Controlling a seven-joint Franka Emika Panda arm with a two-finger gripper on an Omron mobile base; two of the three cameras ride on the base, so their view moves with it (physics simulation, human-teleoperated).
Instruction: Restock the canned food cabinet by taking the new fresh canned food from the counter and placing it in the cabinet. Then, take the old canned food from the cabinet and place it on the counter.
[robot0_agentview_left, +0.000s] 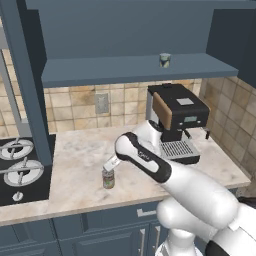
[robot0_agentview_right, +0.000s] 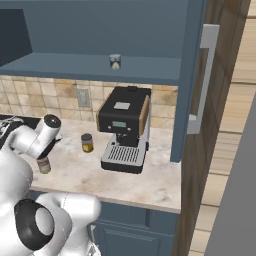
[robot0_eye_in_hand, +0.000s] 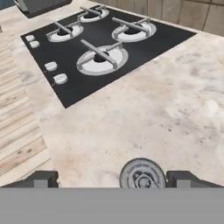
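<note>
- The gripper (robot0_eye_in_hand: 114, 179) is spread wide, its fingers either side of the old can (robot0_eye_in_hand: 142, 174)
- That can stands on the counter (robot0_eye_in_hand: 166, 109), off-centre toward 3 o'clock
- The new can (robot0_agentview_left: 165, 60) sits on the cabinet (robot0_agentview_left: 125, 70) shelf
- Probably best to lift straight up, so that neither finger clips the can
- The can's label is cut off from above, and whether the 3 o'clock finger touches it is unclear

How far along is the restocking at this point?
Done: the grey-blue can stands on the cabinet shelf; the red-and-yellow can stands on the counter. In hand: nothing, the open gripper hovers over that can. Left: apparently only pulling away.
</note>
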